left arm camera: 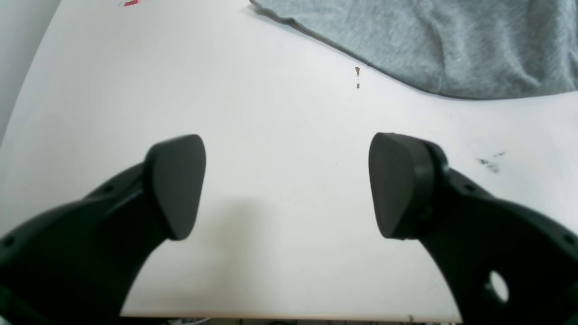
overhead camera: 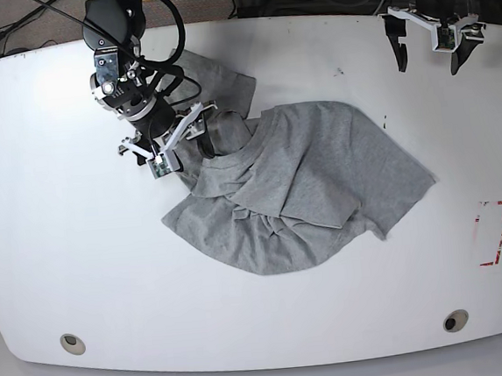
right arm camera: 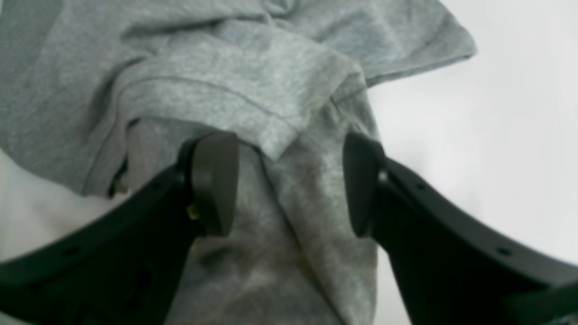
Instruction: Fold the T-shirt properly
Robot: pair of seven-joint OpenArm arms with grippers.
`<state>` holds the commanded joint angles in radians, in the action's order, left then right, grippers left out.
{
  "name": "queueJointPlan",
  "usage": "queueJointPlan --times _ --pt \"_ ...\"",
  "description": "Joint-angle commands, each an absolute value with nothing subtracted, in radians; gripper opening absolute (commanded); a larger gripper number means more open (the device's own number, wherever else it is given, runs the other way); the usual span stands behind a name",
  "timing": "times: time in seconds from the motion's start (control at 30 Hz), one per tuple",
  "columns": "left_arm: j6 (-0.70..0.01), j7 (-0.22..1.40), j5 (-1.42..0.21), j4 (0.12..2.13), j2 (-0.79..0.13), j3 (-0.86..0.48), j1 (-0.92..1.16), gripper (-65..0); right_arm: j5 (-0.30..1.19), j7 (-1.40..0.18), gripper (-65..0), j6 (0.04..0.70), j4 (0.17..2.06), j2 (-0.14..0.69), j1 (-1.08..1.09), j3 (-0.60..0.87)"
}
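The grey T-shirt lies crumpled and wrinkled in the middle of the white table, one sleeve spread toward the far left. My right gripper is down on that upper-left part of the shirt. In the right wrist view the gripper is open, its two fingers on either side of a raised fold of T-shirt under a hemmed edge. My left gripper hangs open over bare table at the far right corner. In the left wrist view this gripper holds nothing, and the T-shirt's hem lies well ahead of it.
A red-outlined rectangle is marked on the table at the right. Two round holes sit near the front edge. Cables run behind the far edge. Small brown marks and a dark smudge spot the tabletop.
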<state>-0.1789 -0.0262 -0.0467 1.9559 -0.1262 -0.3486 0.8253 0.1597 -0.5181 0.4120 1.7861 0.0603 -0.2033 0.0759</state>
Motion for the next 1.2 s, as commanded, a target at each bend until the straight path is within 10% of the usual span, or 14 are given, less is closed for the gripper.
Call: queueJointPlan --times 1.2 --pt "-0.180 -0.028 -0.045 1.955 -0.114 -0.349 0.781 -10.6 0.200 -0.501 -41.7 0.402 1.681 0.024 -0.149 0.070"
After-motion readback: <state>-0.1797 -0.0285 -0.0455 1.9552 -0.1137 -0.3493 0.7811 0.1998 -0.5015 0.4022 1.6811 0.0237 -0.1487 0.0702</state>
